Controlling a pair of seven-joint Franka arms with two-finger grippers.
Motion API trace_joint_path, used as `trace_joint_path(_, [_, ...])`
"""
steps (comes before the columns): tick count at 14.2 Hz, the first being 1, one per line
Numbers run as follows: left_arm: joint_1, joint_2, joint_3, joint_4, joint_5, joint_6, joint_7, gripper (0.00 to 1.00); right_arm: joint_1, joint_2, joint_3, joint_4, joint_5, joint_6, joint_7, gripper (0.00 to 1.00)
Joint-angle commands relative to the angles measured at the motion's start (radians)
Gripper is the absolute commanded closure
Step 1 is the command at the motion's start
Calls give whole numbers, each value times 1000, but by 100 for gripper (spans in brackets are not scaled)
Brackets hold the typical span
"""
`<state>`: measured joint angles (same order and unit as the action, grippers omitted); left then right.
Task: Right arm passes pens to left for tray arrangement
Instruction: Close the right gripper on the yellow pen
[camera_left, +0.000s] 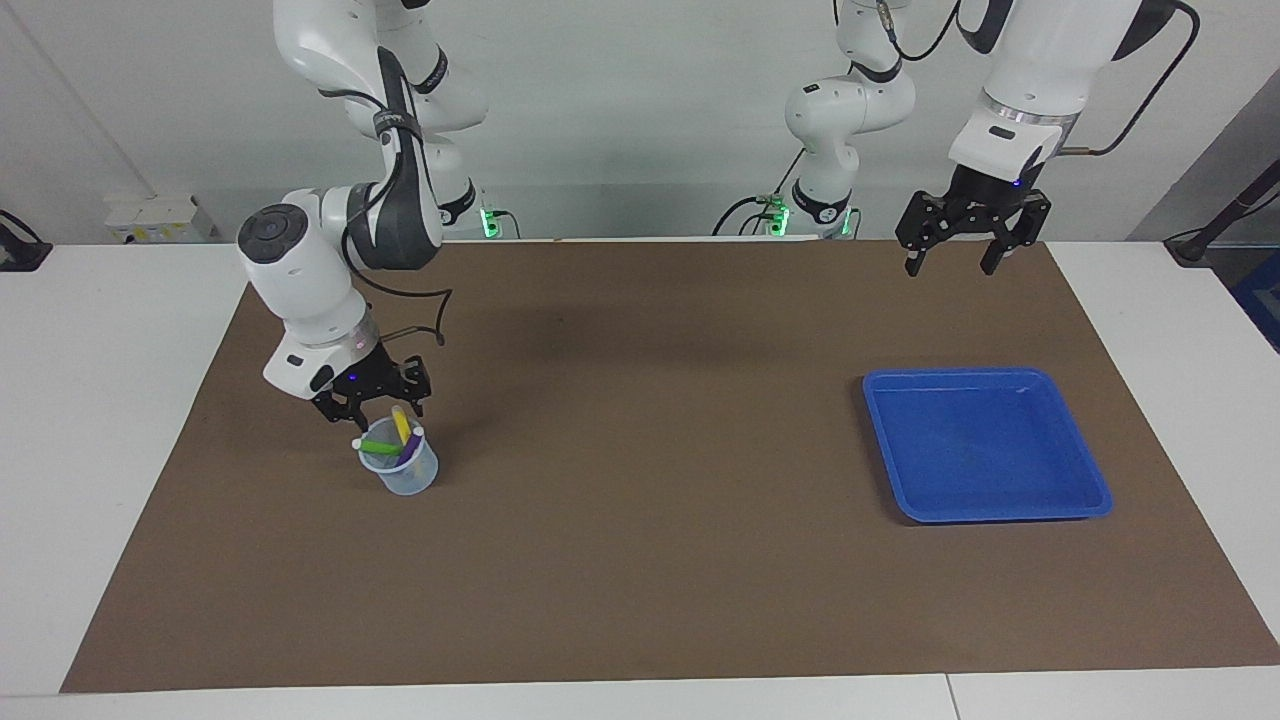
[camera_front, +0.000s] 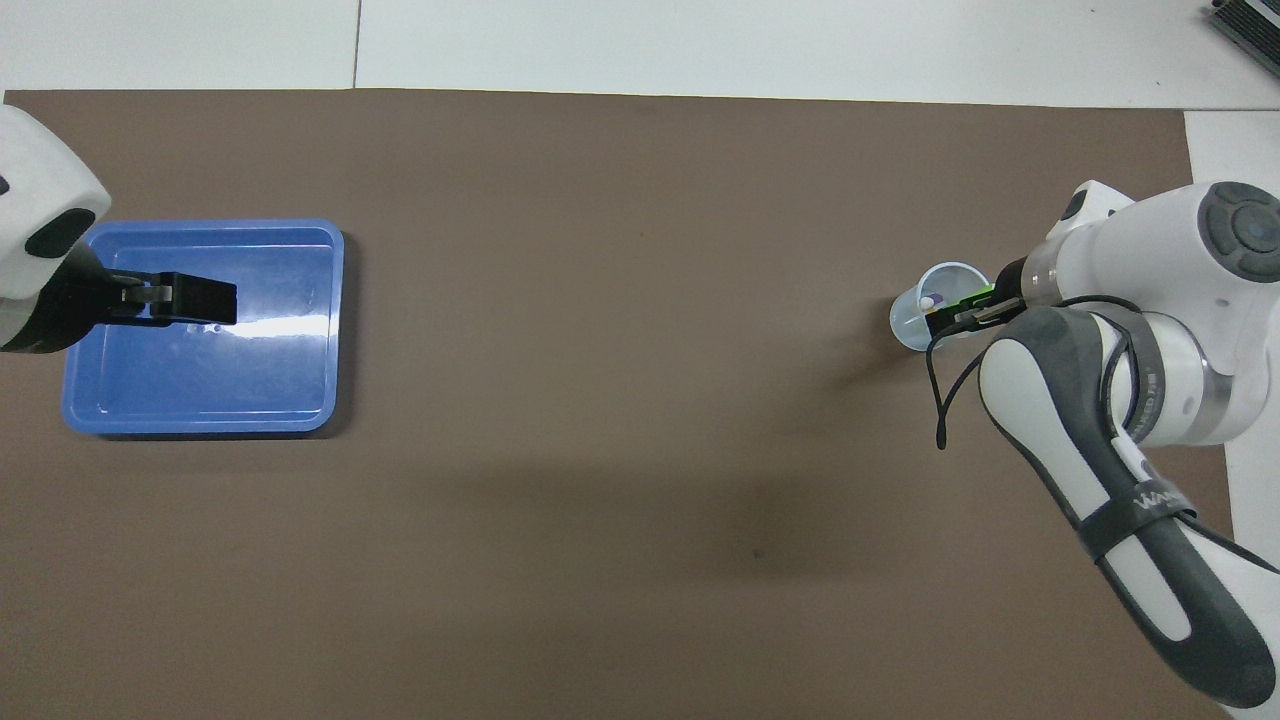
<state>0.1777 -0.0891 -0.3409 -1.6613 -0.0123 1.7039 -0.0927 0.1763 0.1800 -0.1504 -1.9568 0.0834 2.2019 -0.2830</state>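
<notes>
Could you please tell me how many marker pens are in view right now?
3, all standing together in the translucent cup toward the right arm's end of the table: the yellow pen, the green pen and the purple pen. None lies in the blue tray.
</notes>
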Motion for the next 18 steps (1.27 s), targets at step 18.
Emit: trace_joint_path(18, [12,-23,-4,-15,-14,-9,10,0,-9,-19,3,-30,16,22,-25,61])
